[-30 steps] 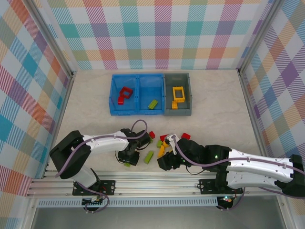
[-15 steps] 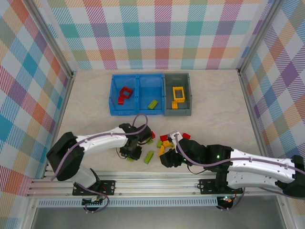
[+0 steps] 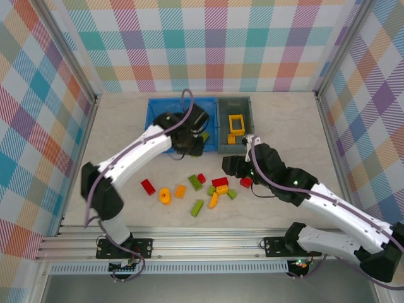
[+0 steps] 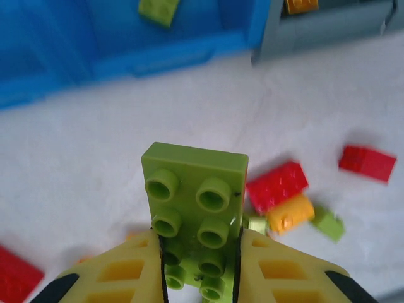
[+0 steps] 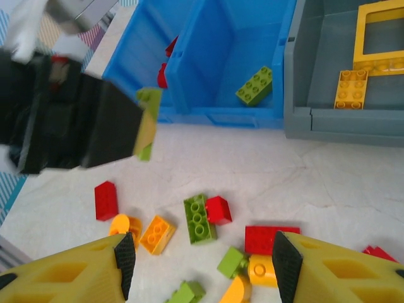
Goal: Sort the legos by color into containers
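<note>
My left gripper (image 3: 191,144) is shut on a lime green lego (image 4: 196,202), held in the air just in front of the blue bin (image 3: 151,146). That bin's left compartment holds red pieces (image 3: 165,125), and a green brick (image 5: 254,86) lies in its right one. In the grey bin (image 3: 235,150) are a yellow frame (image 3: 236,122) and a yellow brick (image 5: 351,88). My right gripper (image 5: 201,252) hangs open and empty above the loose legos: a green brick (image 5: 199,218), red ones (image 5: 270,238) and an orange one (image 5: 157,234).
More loose bricks lie on the table's front half, from a red one (image 3: 148,186) and a round yellow piece (image 3: 165,196) on the left to a red one (image 3: 246,182) on the right. Checkered walls enclose the table on three sides.
My left gripper has lifted the green lego off the table and carried it back to the blue bin. My right gripper has risen from the pile and moved toward the grey bin.
</note>
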Robot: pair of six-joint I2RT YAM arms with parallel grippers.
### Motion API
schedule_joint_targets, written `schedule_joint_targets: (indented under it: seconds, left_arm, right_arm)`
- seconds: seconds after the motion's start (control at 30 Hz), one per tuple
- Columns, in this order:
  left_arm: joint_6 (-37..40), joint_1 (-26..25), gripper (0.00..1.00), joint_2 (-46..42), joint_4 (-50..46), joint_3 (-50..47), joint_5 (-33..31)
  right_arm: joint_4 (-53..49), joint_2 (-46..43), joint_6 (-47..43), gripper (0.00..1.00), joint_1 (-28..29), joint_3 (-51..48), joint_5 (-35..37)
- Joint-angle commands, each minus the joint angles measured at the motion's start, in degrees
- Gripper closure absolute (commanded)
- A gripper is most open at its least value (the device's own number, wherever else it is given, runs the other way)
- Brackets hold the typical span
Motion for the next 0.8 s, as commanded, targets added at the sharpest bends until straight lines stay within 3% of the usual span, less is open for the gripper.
schedule_joint_targets:
  seconds: [0.0, 0.23, 0.43, 0.63, 0.77]
  left_arm:
    - [3.38, 2.53, 0.77, 8.68, -1.15, 8.53, -3.45]
    - [3.49, 6.78, 0.77, 24.55, -0.57, 22.0, -12.35]
    - [3.57, 8.41, 0.78, 31.55, 1.3, 25.97, -14.46]
    - [3.04, 7.61, 0.74, 28.99, 2.85, 26.14, -12.17]
    - [1.21, 5.89, 0.63, 22.8, 3.64, 25.77, -10.54]
  right_arm:
    - [11.49, 1.61, -3.24, 0.38, -1.73, 0.38, -6.2]
    - [15.27, 4.46, -2.86, 0.37, -3.17, 1.13, -6.83]
    - [15.03, 3.11, -1.39, 0.37, -3.4, -1.48, -7.44]
    - [13.16, 1.48, -1.11, 0.37, -3.54, -3.72, -6.09]
    - [7.12, 2.27, -0.92, 0.37, -3.85, -2.88, -3.21]
